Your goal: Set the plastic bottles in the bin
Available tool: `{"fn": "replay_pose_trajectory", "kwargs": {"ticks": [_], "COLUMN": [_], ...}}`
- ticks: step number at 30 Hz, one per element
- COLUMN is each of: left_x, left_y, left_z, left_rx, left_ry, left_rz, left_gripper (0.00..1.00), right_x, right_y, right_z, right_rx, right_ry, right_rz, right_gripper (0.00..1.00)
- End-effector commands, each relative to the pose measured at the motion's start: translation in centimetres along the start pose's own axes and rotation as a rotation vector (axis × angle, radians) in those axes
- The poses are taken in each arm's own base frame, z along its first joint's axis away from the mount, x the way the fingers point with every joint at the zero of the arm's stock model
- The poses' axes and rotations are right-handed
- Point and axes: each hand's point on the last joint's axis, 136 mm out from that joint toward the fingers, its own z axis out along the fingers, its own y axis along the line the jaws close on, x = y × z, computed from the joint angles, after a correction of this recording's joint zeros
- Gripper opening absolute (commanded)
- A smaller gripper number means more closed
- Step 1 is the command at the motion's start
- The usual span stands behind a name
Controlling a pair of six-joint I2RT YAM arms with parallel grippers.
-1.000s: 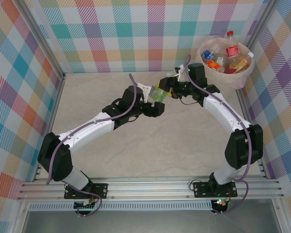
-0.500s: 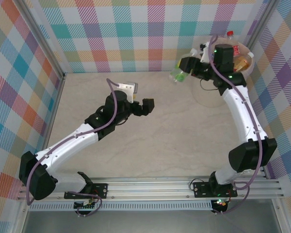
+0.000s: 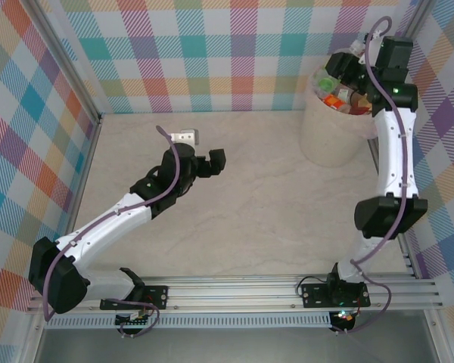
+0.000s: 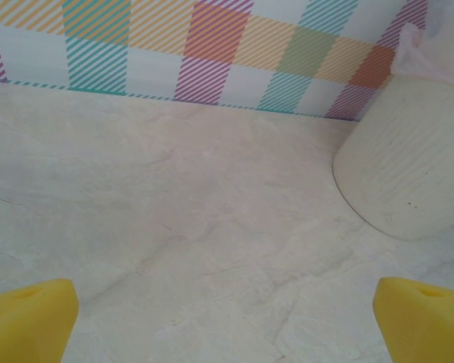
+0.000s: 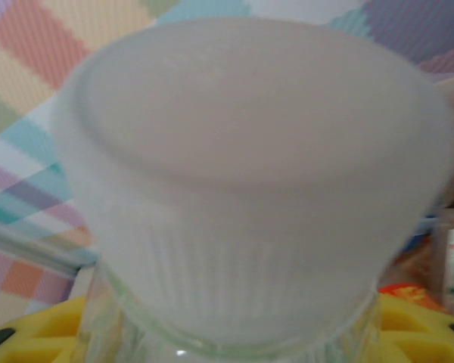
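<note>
Clamped in the right gripper (image 3: 337, 74), between its yellow pads (image 5: 38, 333): one clear plastic bottle (image 5: 250, 189), round, with matte white cap (image 5: 242, 121) ribbed on the side. Long axis along the fingers, cap toward the wrist, greenish body over the open mouth of the smooth cream bin (image 3: 325, 140), just below the fingertips. Left gripper (image 3: 216, 161) spread wide, holding nothing, bin well ahead on its right.

Upper right: bin (image 3: 329, 140) on table (image 3: 272, 219), bottles (image 3: 349, 100) in it, right tool (image 3: 334, 77) with bottle (image 5: 250, 189) over its left rim; left tool (image 3: 216, 160) centre-left.
</note>
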Motion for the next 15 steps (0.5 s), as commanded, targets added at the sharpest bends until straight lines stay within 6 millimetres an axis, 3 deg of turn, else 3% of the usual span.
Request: {"fn": "replay_pose_trajectory", "kwargs": {"ticks": [1,6,11,15], "left_x": [-0.3,0.1,0.3,0.6], "left_y": [1.2,1.4,1.5,1.8], "left_z": [-0.1,0.8,1.2,1.3], "left_rx": [-0.04,-0.042,-0.045,-0.054], "left_ry": [-0.012,0.011,0.023,0.035], "left_rz": [-0.03,-0.047,-0.054,-0.058], "left_gripper": [1.0,1.0,1.0,1.0], "right_x": [-0.9,-1.4,-0.2,0.0], "right_y": [-3.3,-5.9,-6.2,-7.2], "right_z": [1.5,5.1,7.9,6.4], "right_rx": [0.099,0.15,0.077,0.166], "right_ry": [-0.015,-0.043,-0.006,0.002], "right_rz": [0.06,0.144,0.197,0.148], "right_gripper": [0.55,0.59,0.69,0.85]}}
